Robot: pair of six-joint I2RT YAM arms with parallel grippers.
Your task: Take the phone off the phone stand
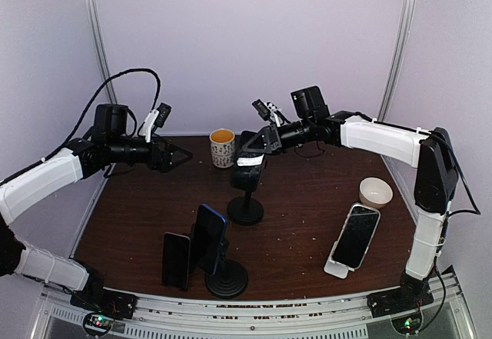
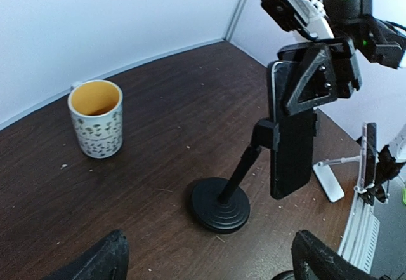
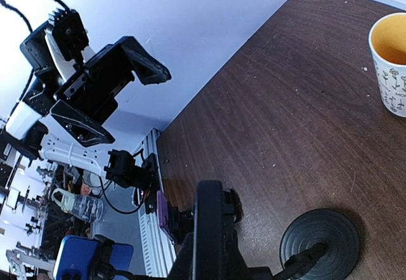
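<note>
A black phone (image 1: 247, 171) sits in the clamp of a black stand with a round base (image 1: 246, 211) at the table's middle back. My right gripper (image 1: 254, 149) is shut on the phone's top end; the left wrist view shows its triangular fingers (image 2: 315, 77) clamped over the phone (image 2: 293, 146) above the stand base (image 2: 221, 205). In the right wrist view the phone (image 3: 209, 226) is edge-on between my right gripper (image 3: 212, 245). My left gripper (image 1: 181, 154) is open and empty, in the air left of the stand; its own view shows it (image 2: 212, 248) spread wide.
A patterned mug (image 1: 222, 147) stands just left of the stand, near the back. A white bowl (image 1: 376, 191) and a phone on a white stand (image 1: 355, 236) are at the right. A blue phone on a black stand (image 1: 208, 239) and a dark phone (image 1: 176, 260) are near the front.
</note>
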